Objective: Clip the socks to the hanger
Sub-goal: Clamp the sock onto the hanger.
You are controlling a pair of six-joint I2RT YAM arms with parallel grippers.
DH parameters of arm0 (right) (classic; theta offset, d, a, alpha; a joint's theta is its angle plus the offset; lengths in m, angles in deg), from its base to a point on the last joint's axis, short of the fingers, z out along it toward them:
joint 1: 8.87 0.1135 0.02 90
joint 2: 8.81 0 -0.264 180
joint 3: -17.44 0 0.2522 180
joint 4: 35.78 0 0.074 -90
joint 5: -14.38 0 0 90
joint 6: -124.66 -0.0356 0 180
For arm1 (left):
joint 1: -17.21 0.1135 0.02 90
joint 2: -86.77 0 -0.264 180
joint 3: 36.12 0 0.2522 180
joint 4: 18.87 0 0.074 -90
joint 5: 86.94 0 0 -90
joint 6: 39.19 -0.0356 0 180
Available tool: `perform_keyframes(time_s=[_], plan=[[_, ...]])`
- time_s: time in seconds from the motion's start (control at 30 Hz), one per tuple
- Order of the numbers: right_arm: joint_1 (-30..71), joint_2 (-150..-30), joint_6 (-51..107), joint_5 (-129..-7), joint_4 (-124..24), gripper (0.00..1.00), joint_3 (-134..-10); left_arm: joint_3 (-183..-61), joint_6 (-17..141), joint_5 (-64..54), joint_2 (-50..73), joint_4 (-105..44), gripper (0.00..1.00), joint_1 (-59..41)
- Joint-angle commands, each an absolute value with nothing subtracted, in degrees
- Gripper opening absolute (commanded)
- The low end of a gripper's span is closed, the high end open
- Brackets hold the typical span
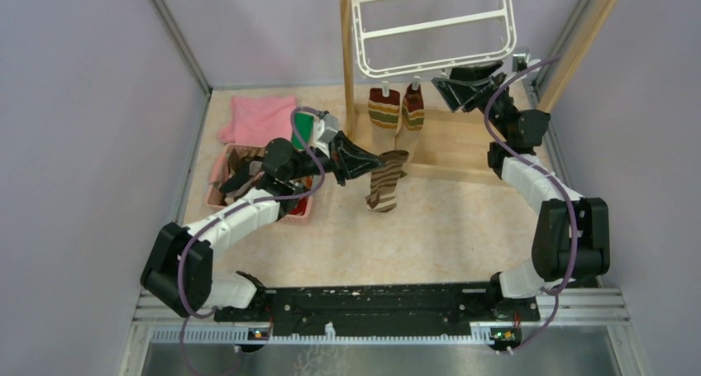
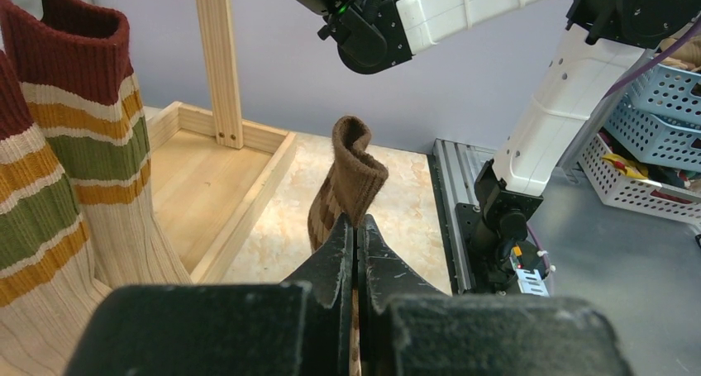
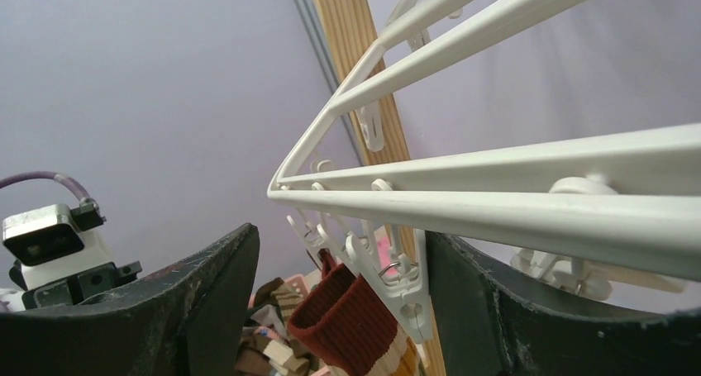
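The brown-and-cream sock [image 2: 351, 178] is light, soft and floppy, so it will sag from any pinch. Its thick ribbed cuff looks the surest place to feed into a clip. The left fingers [image 2: 335, 264] are pressed together on it just short of the cuff, the arm stretched out below the hanger [image 1: 430, 29] beside two banded socks [image 1: 384, 107] hanging clipped. The right fingers [image 3: 207, 293] stand apart, high at the hanger's near rail, either side of a clip [image 3: 405, 281].

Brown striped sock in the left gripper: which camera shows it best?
Top external: the whole brown striped sock hangs from the left gripper, stripes and length visible. Left wrist shows only its folded end sticking past the shut fingers. Right wrist misses it.
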State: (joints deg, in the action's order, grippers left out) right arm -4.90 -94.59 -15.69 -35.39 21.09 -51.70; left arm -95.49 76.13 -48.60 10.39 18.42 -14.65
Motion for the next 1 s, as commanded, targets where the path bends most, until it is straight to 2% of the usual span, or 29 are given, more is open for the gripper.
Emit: perform_keyframes(time_s=[0.0,0.43,0.57,0.77,0.87,0.97], plan=[[-4.6,-94.9,-17.5,-33.0,23.5,0.71,-54.3,-95.6,75.1,-50.0,12.1,22.6,0.0,-14.5],[-4.2,-93.3,-11.1,-33.9,15.5,0.71,-55.1,-96.2,75.8,-50.0,11.7,22.7,0.0,-14.5],[-4.0,-92.9,-9.8,-34.2,13.9,0.65,-55.3,-96.2,75.9,-49.9,11.7,22.7,0.0,-14.5],[-4.0,-92.2,-8.9,-34.4,13.0,0.61,-55.1,-96.3,76.3,-49.9,11.7,22.8,0.0,-14.5],[-4.0,-91.7,-8.2,-34.4,12.1,0.54,-55.1,-96.4,76.5,-49.9,11.7,22.9,0.0,-14.5],[-4.0,-91.5,-8.1,-34.4,11.4,0.42,-55.3,-96.4,76.8,-50.0,11.7,23.2,0.0,-14.5]])
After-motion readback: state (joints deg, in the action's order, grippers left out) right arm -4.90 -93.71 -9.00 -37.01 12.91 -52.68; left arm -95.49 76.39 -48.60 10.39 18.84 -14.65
